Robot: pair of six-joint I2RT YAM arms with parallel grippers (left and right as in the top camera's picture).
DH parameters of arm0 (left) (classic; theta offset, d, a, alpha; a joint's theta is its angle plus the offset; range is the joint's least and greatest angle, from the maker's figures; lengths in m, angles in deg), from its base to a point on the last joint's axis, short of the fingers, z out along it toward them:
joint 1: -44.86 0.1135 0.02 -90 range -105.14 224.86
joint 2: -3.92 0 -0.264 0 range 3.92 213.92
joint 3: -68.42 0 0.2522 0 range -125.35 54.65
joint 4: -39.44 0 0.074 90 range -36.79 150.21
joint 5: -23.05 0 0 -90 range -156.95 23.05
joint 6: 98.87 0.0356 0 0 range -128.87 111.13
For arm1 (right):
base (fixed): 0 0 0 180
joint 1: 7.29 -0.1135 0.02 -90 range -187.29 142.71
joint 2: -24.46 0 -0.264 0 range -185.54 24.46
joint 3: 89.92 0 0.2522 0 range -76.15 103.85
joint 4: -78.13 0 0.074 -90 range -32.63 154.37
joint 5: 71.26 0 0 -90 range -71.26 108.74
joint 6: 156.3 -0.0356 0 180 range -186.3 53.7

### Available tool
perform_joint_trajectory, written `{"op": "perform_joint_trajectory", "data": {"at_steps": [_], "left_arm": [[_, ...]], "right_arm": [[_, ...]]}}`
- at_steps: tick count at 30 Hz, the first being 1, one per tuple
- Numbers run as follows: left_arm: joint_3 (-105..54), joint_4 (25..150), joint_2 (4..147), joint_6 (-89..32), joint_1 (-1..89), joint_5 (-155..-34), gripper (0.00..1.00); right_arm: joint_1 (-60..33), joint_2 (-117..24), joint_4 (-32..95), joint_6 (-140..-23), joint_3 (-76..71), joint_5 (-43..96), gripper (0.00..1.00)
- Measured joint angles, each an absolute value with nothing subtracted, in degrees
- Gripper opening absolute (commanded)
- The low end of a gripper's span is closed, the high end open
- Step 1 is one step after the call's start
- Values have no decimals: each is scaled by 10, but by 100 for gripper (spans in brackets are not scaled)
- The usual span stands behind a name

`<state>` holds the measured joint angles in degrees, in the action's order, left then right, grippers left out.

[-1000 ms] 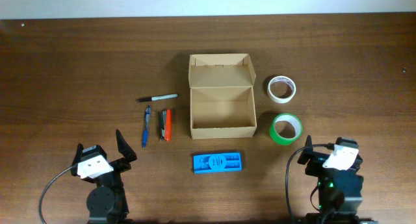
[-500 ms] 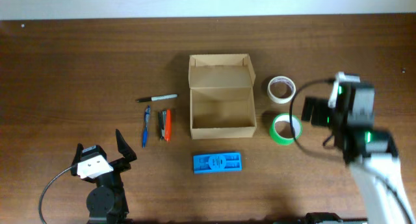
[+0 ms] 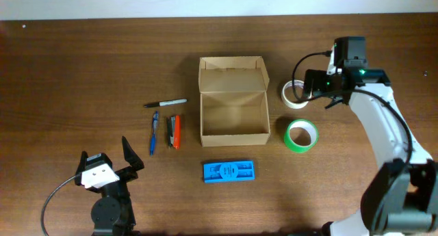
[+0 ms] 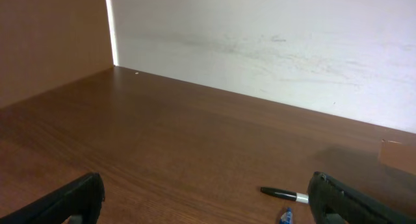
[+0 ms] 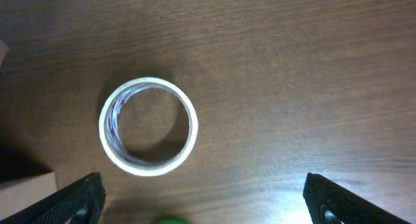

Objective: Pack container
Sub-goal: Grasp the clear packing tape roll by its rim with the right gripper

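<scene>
The container [image 3: 233, 102] is a tan cardboard box in mid-table, open and empty, with its lid flap standing at the back; its corner shows in the left wrist view [image 4: 398, 156]. My right gripper [image 3: 316, 85] hovers open just right of a white tape roll [image 3: 294, 94]. In the right wrist view the roll [image 5: 148, 126] lies ahead of the wide-spread gripper [image 5: 205, 201], with nothing between the fingers. My left gripper [image 3: 106, 155] rests open at the front left, holding nothing [image 4: 208, 201].
A green tape roll [image 3: 300, 135] lies right of the box and a flat blue case [image 3: 228, 171] in front of it. Left of the box lie a black marker [image 3: 165, 103], a blue pen [image 3: 154, 133] and orange and black pens [image 3: 174, 131].
My right arm has lifted from its rest at the front right and swung back and left to above the white tape roll. The left arm has not moved.
</scene>
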<state>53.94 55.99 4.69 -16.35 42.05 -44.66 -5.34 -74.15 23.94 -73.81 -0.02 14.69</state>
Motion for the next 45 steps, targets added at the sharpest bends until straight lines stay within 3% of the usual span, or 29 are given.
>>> {"op": "perform_joint_trajectory", "data": {"at_steps": [14, 17, 22, 26, 29, 30, 31, 40, 45], "left_arm": [[539, 560, 47, -164, 420, -447, 100], [539, 560, 47, -164, 420, -447, 100], [539, 560, 47, -164, 420, -447, 100], [539, 560, 47, -164, 420, -447, 100], [539, 560, 47, -164, 420, -446, 100], [539, 560, 47, -164, 420, -447, 100], [539, 560, 47, -164, 420, -447, 100], [539, 560, 47, -164, 420, -447, 100], [539, 560, 47, -164, 420, -447, 100]], "right_arm": [[-53, -871, 309, -746, 2, 152, 97], [-53, -892, 317, -760, 2, 153, 88], [-53, -900, 325, -782, 2, 159, 84], [-53, -910, 328, -795, 2, 167, 68], [-53, -926, 330, -801, 5, 180, 29], [-53, -927, 331, -798, 6, 180, 8], [-53, -928, 332, -800, 6, 182, 4], [-52, -924, 254, -792, 94, 189, 4], [-52, -876, 125, -752, 207, 187, 3]]}}
